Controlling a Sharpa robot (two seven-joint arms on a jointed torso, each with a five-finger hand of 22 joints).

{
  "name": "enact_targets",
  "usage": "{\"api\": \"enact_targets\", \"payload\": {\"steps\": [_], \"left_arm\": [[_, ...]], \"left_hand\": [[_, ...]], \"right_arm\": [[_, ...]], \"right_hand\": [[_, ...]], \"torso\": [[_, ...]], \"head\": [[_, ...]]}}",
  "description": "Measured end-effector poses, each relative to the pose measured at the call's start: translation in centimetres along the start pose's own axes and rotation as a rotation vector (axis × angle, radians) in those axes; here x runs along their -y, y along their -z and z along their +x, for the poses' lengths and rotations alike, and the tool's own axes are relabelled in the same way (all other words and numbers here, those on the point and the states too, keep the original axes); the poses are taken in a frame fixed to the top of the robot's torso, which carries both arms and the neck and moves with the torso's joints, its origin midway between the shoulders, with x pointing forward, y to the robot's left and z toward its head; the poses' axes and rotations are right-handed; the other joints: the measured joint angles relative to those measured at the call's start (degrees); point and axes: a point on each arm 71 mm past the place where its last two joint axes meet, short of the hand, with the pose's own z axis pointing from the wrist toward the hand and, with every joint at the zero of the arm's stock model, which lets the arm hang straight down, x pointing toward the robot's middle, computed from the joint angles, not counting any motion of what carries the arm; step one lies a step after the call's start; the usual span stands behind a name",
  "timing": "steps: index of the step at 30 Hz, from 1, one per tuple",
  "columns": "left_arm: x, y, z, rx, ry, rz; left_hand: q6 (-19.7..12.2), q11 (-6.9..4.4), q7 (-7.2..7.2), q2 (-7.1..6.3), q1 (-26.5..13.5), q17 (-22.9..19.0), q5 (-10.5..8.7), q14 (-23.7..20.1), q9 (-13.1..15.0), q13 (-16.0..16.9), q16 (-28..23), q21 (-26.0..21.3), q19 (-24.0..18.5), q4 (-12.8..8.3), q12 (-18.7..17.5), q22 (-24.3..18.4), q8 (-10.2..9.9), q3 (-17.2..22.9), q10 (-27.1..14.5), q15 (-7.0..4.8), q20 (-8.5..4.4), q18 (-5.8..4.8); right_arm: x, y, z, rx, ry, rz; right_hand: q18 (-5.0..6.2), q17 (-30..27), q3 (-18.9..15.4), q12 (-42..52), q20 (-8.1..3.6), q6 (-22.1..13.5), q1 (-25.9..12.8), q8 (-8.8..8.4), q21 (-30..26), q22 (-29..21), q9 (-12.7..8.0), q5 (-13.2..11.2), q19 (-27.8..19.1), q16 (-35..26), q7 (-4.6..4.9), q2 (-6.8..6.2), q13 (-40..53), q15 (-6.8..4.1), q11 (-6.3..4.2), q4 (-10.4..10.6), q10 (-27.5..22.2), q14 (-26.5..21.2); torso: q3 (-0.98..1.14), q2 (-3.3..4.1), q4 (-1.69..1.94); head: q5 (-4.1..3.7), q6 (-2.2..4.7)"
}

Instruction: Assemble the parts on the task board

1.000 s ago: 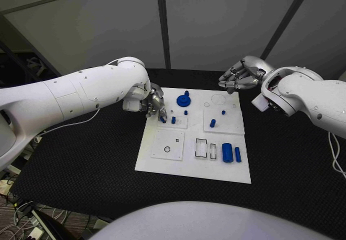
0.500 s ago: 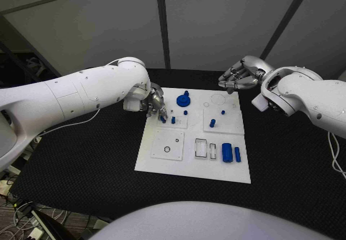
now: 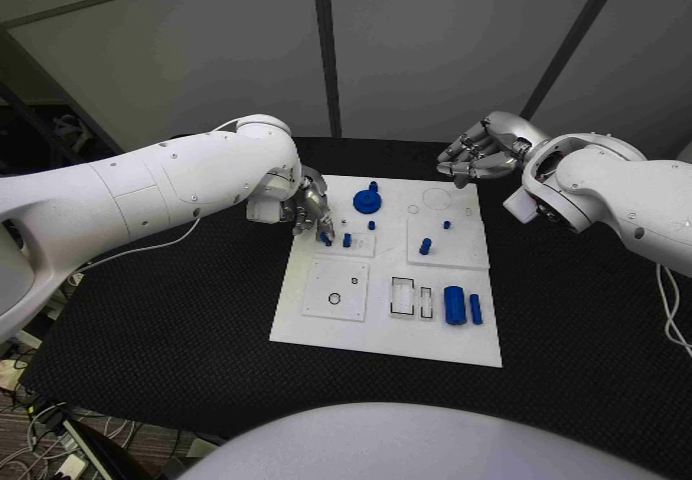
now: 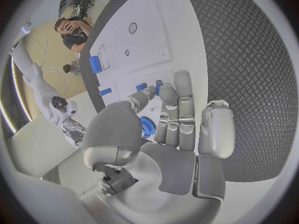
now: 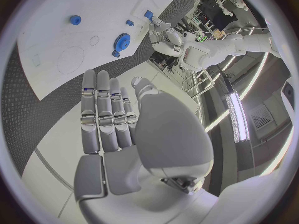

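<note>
The white task board [image 3: 382,330] lies mid-table with blue parts on it. My left hand [image 3: 307,213] reaches over its far-left part, and thumb and a finger pinch a small blue peg [image 3: 326,238] that stands on the board. In the left wrist view the hand [image 4: 168,134] points at that peg [image 4: 157,87], with the blue gear [image 4: 148,127] behind the fingers. The gear [image 3: 368,202] stands at the board's far edge. My right hand [image 3: 483,150] hovers off the far right corner, holding nothing; its fingers [image 5: 102,109] lie straight side by side.
More pegs [image 3: 426,245] stand mid-board. A thick blue cylinder [image 3: 454,303] and a slim one [image 3: 476,308] lie near the front right, beside two rectangular slots [image 3: 402,299]. A round hole [image 3: 335,298] marks the front-left plate. Black matting [image 3: 173,320] surrounds the board.
</note>
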Motion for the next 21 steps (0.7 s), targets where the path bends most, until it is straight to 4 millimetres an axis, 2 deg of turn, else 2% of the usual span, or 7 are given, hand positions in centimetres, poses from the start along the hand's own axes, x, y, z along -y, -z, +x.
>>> {"api": "enact_targets", "payload": {"steps": [21], "left_arm": [[0.18, -0.03, 0.2, -0.011, -0.009, 0.002]], "left_hand": [[0.21, 0.03, -0.21, 0.0, 0.0, -0.01, -0.01, 0.0, -0.13, 0.23, 0.0, 0.0, 0.0, -0.1, 0.28, 0.0, -0.01, -0.1, -0.03, 0.01, 0.0, 0.0]], "right_arm": [[-0.03, -0.07, 0.05, -0.002, 0.0, 0.0]], "right_hand": [[0.0, 0.1, 0.0, 0.0, 0.0, 0.0, 0.0, 0.0, 0.0, -0.04, 0.0, 0.0, 0.0, 0.0, 0.0, 0.0, 0.05, 0.0, 0.0, 0.0, 0.0, 0.0]], "torso": [[0.02, -0.01, 0.01]], "head": [[0.02, 0.0]]}}
